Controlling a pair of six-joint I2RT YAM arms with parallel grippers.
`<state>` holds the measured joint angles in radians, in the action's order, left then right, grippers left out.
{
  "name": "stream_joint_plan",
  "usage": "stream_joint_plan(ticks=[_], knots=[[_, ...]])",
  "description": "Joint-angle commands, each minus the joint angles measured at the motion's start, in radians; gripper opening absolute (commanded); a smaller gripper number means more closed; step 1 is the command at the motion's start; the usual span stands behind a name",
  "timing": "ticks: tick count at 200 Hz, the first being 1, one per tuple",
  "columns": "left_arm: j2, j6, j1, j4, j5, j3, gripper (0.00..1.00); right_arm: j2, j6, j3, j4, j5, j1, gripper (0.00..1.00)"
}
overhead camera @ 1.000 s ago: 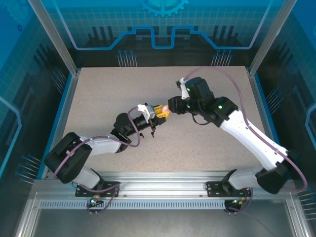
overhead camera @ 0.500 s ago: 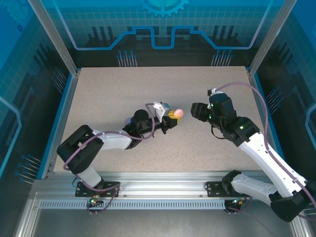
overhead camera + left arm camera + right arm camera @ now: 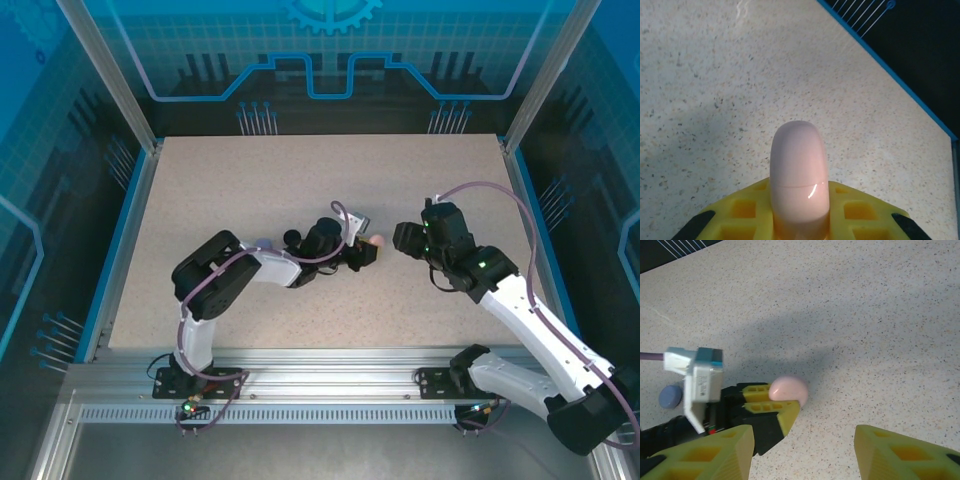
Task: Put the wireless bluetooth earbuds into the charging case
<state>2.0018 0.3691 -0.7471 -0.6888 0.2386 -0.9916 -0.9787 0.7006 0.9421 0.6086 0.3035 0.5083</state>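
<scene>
Top view: left arm lies low across the middle of the speckled worktop point(image 3: 220, 190). The left tool point(image 3: 368, 250) is clamped tight on a pink charging case point(image 3: 376, 240), and the case pokes out past the tips. The right tool point(image 3: 400, 240) faces it from just beside, not touching. A purple round item point(image 3: 265, 243) sits on the worktop next to the left forearm. Left wrist view: the pink case is wedged between yellow fingers point(image 3: 745, 210), lid closed, with a thin seam line across its body and worktop behind it; cannot tell if it touches the surface. Right wrist view: the right tool's yellow fingers point(image 3: 715, 450) are spread wide with nothing between them. The pink case is ahead, pinched in the left tool's tips, and the purple item lies flat on the worktop at far left.
</scene>
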Motion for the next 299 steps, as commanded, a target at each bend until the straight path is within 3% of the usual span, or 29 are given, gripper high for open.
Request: stream_joint_plan(ticks=[1, 102, 200, 244, 299], knots=[[0.04, 0.037, -0.004, 0.053, -0.002, -0.06, 0.01, 0.02, 0.013, -0.012, -0.016, 0.005, -0.013, 0.56], [0.128, 0.036, 0.008, 0.13, 0.005, -0.131, 0.19, 0.031, -0.006, -0.002, 0.002, -0.003, -0.016, 0.57], [0.105, 0.05, 0.062, 0.192, 0.047, -0.119, 0.42, 0.013, -0.021, 0.047, 0.024, -0.006, -0.016, 0.58], [-0.006, 0.031, 0.107, 0.182, 0.061, -0.072, 0.43, -0.009, -0.029, 0.066, 0.027, -0.007, -0.016, 0.59], [-0.273, 0.008, 0.185, 0.17, 0.064, 0.011, 0.44, -0.124, -0.043, 0.101, -0.002, -0.056, -0.002, 0.61]])
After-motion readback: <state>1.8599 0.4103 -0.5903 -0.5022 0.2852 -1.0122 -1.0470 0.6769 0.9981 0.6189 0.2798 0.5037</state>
